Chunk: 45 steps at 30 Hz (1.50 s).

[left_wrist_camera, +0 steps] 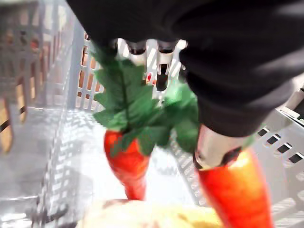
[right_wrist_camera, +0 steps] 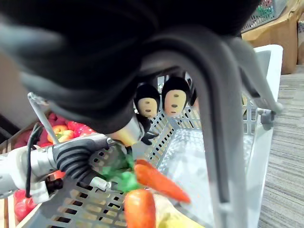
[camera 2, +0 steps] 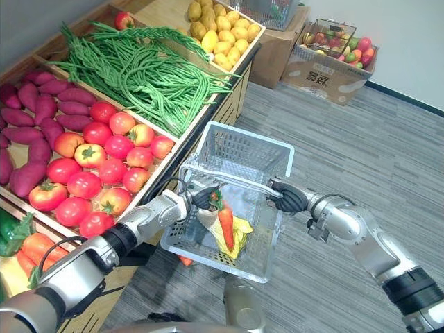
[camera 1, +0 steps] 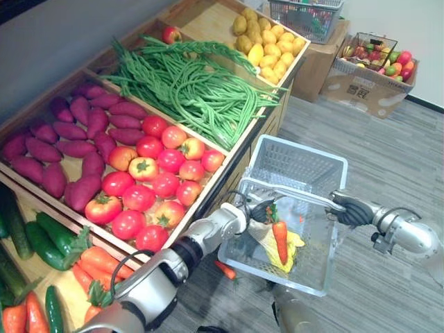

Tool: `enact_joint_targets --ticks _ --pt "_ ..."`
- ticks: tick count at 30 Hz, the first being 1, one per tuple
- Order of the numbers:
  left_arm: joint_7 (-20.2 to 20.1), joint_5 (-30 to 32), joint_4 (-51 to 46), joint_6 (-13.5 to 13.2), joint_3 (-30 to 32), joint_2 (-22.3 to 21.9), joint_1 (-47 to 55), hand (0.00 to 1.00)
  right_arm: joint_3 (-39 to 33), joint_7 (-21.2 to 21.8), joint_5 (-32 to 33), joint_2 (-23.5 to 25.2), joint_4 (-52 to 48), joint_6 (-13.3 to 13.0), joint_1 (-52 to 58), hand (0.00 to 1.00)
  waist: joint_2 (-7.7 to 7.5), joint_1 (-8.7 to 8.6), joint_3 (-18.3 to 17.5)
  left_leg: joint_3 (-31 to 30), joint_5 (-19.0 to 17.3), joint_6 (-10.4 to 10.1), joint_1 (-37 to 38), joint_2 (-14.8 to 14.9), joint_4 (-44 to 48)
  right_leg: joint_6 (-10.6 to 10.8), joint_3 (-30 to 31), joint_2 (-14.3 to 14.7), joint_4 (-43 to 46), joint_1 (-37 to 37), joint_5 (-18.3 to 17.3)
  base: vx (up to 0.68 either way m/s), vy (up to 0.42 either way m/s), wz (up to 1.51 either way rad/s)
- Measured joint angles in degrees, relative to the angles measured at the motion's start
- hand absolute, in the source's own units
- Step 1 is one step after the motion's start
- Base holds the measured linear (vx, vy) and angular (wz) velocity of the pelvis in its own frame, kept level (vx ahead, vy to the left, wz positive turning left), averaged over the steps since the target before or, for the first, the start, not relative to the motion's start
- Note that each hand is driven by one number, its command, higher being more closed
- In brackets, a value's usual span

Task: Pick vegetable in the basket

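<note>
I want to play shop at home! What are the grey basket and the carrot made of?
The basket looks like moulded plastic, pale grey and matte; its walls are an even grid of slots. The carrot, being let go by the left robot hand, is probably a plastic toy, given its smooth, shiny orange skin and flat, cloth-like green leaves, though I cannot be sure.

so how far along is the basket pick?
Done: yellow produce already lies in the basket.
Now: the left hand is opening, letting a carrot go inside the basket; the right hand is curled round the basket handle.
Left: the carrot coming to rest in the basket. More carrots lie on the stand.
</note>
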Motion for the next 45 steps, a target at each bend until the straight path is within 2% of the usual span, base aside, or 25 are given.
enact_joint_targets --ticks 7,10,13,17,20,24,25,28,30,32,33,35,36,37,38,40,42,45 --pt "-0.73 -0.05 -0.32 -0.09 -0.41 -0.61 -0.13 0.00 -0.87 0.02 0.20 0.08 -0.17 0.00 2.12 1.00 0.01 -0.04 0.30 -0.84 -0.02 0.04 -0.79 0.12 0.17 0.01 -0.63 -0.23 -0.14 -0.14 0.01 0.00 0.005 0.05" --pt "-1.33 -0.55 -6.36 -0.20 -2.87 0.13 -0.16 0.00 -4.11 0.00 -0.11 1.15 0.23 0.01 4.36 1.00 0.04 -0.04 1.08 -2.26 -0.14 0.28 -1.68 0.13 0.34 0.02 -1.65 -0.65 -0.13 0.04 0.01 -0.01 0.007 0.17" --pt "-2.46 -1.37 -15.69 -1.62 -6.35 0.17 -0.15 0.00 -8.28 -0.03 -3.23 4.67 3.82 0.56 5.00 1.00 0.01 0.41 1.17 -3.75 -0.14 0.29 -2.17 -0.07 0.36 0.05 -3.09 -1.24 0.35 0.46 0.02 -0.02 0.014 0.26" --pt "-4.64 -5.79 -27.62 -4.74 -10.97 0.24 0.01 0.00 -14.77 -0.53 -7.73 11.03 8.65 3.01 5.24 1.00 0.03 0.76 1.15 -6.03 -0.20 0.43 -2.88 -0.60 0.16 0.07 -5.46 -2.32 0.60 1.31 -0.01 -0.04 0.034 0.28" --pt "-6.47 -9.39 -35.11 -6.95 -13.68 0.87 0.32 0.00 -20.31 -3.76 -10.22 16.18 12.30 5.17 5.18 1.00 0.07 1.71 1.13 -7.95 -0.23 0.83 -4.03 -0.94 0.33 0.09 -7.21 -3.27 0.73 1.59 -0.03 -0.06 0.030 0.33" --pt "-8.86 -14.76 -44.52 -8.57 -15.97 5.64 1.68 0.00 -26.28 -8.89 -12.34 21.32 16.17 8.79 4.41 1.00 0.34 2.40 0.97 -11.80 -0.14 1.60 -5.90 -0.59 1.52 0.07 -10.75 -4.32 1.14 2.74 -0.05 -0.06 0.014 0.43" --pt "-9.36 -15.92 -47.09 -8.64 -15.94 7.36 2.70 0.00 -28.36 -9.58 -12.35 22.69 17.82 9.18 4.26 1.00 0.40 3.16 0.93 -13.04 -0.28 1.79 -6.29 -0.43 1.92 0.11 -11.93 -4.54 1.64 3.11 -0.30 -0.06 0.012 0.42" --pt "-10.09 -17.24 -53.07 -8.89 -15.78 11.22 5.62 0.00 -33.35 -12.06 -12.35 25.12 21.87 9.92 4.39 1.00 0.73 3.57 0.70 -16.43 -0.35 2.26 -7.76 -1.03 2.02 -0.05 -15.51 -5.94 3.20 3.89 -1.54 -0.07 0.020 0.63" --pt "-10.22 -18.70 -55.59 -9.31 -14.81 13.53 8.21 0.00 -36.34 -13.62 -12.34 25.94 24.03 10.55 5.30 1.00 1.19 4.78 0.08 -18.48 -0.03 2.82 -8.74 -1.89 1.66 -0.07 -17.53 -7.02 3.97 4.25 -2.30 -0.04 0.029 0.66" --pt "-10.08 -18.86 -58.25 -9.30 -9.11 15.27 13.29 0.00 -41.74 -14.86 -12.30 28.05 27.38 11.14 6.90 1.00 2.04 5.68 -1.49 -22.59 0.90 3.90 -10.91 -3.72 0.43 -0.02 -21.54 -8.93 3.96 5.24 -2.76 -0.03 0.034 0.79" --pt "-10.01 -18.86 -58.66 -9.28 -7.56 15.41 14.42 0.00 -42.66 -15.27 -12.25 28.65 28.14 11.18 7.32 1.00 2.00 5.80 -1.61 -23.30 1.19 3.96 -11.00 -4.34 -0.23 0.02 -22.36 -9.41 3.98 5.61 -2.91 -0.01 0.039 1.08" --pt "-8.55 -18.95 -60.50 -8.71 3.41 15.62 21.87 0.00 -48.53 -16.64 -11.57 32.23 34.68 11.26 9.92 1.00 1.85 6.76 -3.17 -28.81 3.49 5.15 -12.15 -7.42 -3.35 0.07 -28.45 -11.79 3.73 8.04 -3.70 0.02 0.033 1.22" --pt "-7.90 -18.97 -60.85 -8.65 6.43 15.54 23.87 0.00 -49.73 -16.83 -11.20 32.98 36.51 11.28 10.08 1.00 1.75 7.04 -3.31 -30.12 4.11 5.33 -12.39 -8.18 -4.13 -0.05 -29.79 -12.29 3.73 8.59 -3.82 0.02 0.024 1.15" --pt "-6.65 -19.06 -61.25 -8.02 12.81 15.10 28.05 0.00 -51.89 -17.94 -10.30 34.72 40.25 11.43 10.53 1.00 1.41 7.38 -4.16 -32.46 5.49 5.81 -13.11 -9.97 -6.15 -0.16 -32.44 -13.28 3.37 9.22 -3.99 0.01 0.018 0.91" --pt "-5.80 -19.07 -61.25 -7.54 16.27 14.58 30.18 0.00 -52.58 -18.48 -9.81 35.59 42.15 11.48 10.97 1.00 1.11 7.45 -4.59 -33.74 6.31 5.87 -13.49 -11.05 -7.48 -0.10 -33.73 -13.58 2.59 9.72 -4.04 0.03 0.002 1.14" --pt "-2.76 -19.14 -61.26 -5.47 27.98 11.20 37.48 0.00 -54.67 -20.44 -8.89 39.01 50.26 11.53 11.90 1.00 0.43 8.31 -5.15 -38.07 9.26 6.16 -13.97 -14.22 -11.99 -0.23 -37.95 -14.64 -0.06 12.40 -4.07 0.05 -0.009 1.07" --pt "-0.46 -19.16 -61.25 -4.17 34.84 7.18 42.18 0.00 -56.64 -20.71 -8.80 40.40 57.03 11.62 11.46 1.00 -0.02 8.36 -5.51 -41.36 11.23 6.23 -14.17 -16.49 -15.17 -0.25 -41.20 -15.27 -1.64 14.08 -4.09 0.06 -0.010 0.92" --pt "2.93 -19.17 -60.78 -2.85 44.39 0.08 46.84 0.00 -58.44 -21.53 -7.78 42.16 64.85 12.74 11.18 1.00 -0.26 9.59 -6.03 -44.64 15.13 7.29 -14.35 -19.21 -20.38 0.18 -44.02 -15.90 -2.58 14.53 -3.82 0.09 -0.008 0.69"
